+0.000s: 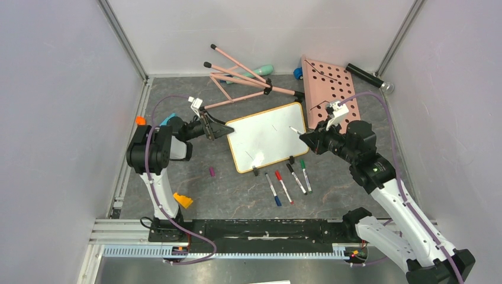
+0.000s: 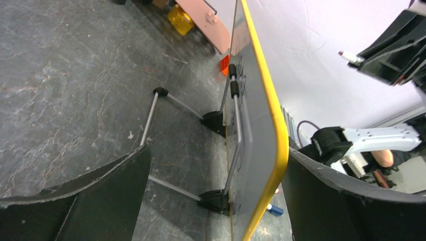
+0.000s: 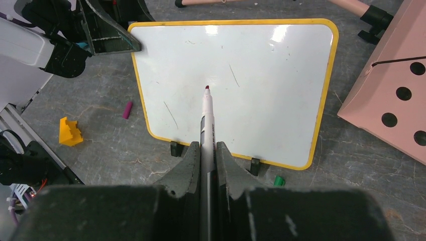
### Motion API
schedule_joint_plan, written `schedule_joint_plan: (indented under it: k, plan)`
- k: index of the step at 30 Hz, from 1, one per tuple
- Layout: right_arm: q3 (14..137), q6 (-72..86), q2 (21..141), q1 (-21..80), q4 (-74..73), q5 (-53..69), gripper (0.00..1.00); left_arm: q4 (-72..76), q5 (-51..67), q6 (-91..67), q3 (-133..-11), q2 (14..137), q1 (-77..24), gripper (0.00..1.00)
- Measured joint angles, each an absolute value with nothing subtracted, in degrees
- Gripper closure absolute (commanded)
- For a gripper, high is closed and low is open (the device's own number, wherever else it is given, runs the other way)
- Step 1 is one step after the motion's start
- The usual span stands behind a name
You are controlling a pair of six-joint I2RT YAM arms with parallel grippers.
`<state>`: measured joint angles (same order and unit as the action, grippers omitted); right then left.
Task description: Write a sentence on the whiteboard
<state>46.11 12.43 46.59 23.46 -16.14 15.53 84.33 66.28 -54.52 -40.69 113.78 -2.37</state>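
Fingers of the right arm pinch an uncapped marker, tip aimed at the whiteboard propped on the table. The left fingers gape wide astride its left edge. Four markers lie before it; a pink pegboard sits just beside its right edge.

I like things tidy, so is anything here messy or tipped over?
Yes. A pink stand lies tipped over behind the whiteboard, legs splayed. A purple cap lies loose left of the board, away from the markers.
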Motion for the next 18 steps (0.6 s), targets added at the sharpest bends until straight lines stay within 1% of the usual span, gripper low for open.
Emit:
schedule_joint_plan:
  k: [3,5,6,9,12,14,17,18]
  plan:
    - [46.11,12.43,46.83,23.46,-15.86,15.55,1.0,84.4,65.95,-50.74,-39.0,113.82,-2.33,0.03]
    - [46.11,12.43,47.16,23.46,-15.86,15.55,1.0,84.36,65.98,-48.56,-38.09,113.82,-2.33,0.01]
    - [46.11,12.43,47.35,23.46,-15.84,15.55,1.0,84.38,66.08,-47.22,-37.82,113.82,-2.33,0.03]
    - [46.11,12.45,47.75,23.46,-15.86,15.57,1.0,84.51,66.08,-43.59,-36.67,113.8,-2.33,0.17]
    - [46.11,12.47,47.83,23.46,-15.86,15.55,1.0,84.58,64.95,-39.66,-32.82,113.34,-2.33,0.3]
    - [46.11,12.49,47.86,23.46,-15.84,15.53,1.0,84.73,64.01,-37.91,-30.55,112.79,-2.35,0.34]
    - [46.11,12.62,47.97,23.46,-15.62,15.55,1.0,85.69,63.83,-36.67,-30.17,112.55,-2.46,0.44]
    - [46.11,12.64,48.12,23.46,-15.44,15.55,1.0,85.84,63.88,-36.56,-30.48,112.55,-2.48,0.45]
